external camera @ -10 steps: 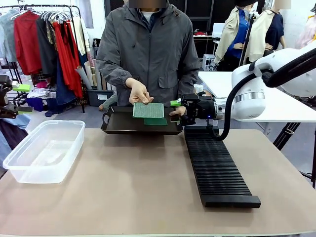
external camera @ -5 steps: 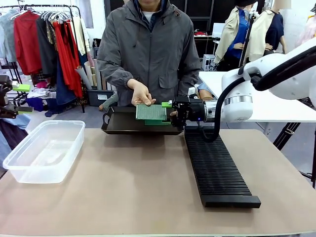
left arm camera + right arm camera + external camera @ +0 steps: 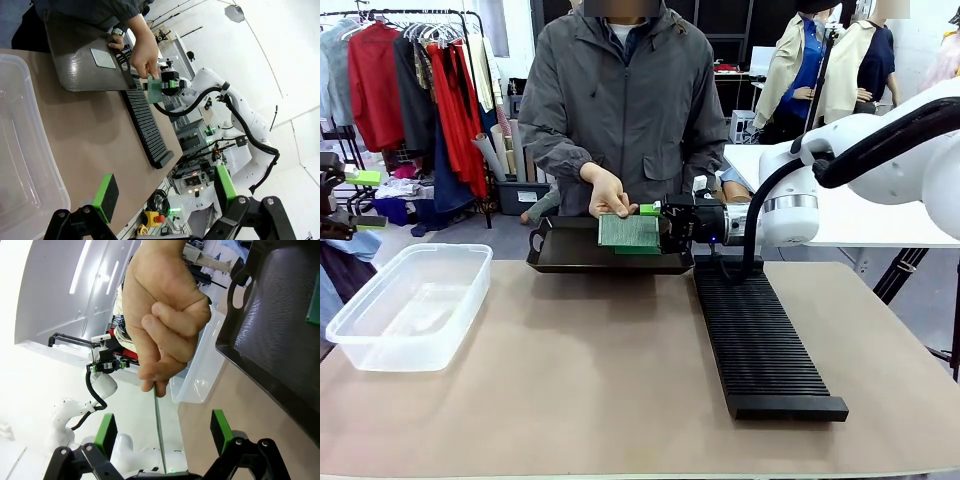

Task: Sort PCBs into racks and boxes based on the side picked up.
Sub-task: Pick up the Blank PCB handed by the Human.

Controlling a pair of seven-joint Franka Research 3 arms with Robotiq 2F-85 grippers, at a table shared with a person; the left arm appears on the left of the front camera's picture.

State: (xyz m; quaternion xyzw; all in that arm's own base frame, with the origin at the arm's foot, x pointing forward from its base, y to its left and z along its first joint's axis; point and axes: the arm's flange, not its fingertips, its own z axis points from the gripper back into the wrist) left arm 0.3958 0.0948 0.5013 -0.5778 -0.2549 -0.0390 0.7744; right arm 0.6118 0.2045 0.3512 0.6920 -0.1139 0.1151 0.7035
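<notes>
Green PCB (image 3: 628, 231) is up over the tray (image 3: 560, 262) at the worktop's (image 3: 600, 380) far edge, held at one end in the person's hand (image 3: 608, 192), and the right jaws are spread wide, one pad on either side of its free end, not yet clamping! It looks thin, stiff and light with slick faces, so I'd pinch it flat across both faces near that free edge, clear of the fingers, and gently. The left jaws hang spread and empty by the box (image 3: 410, 300) at the left edge.
</notes>
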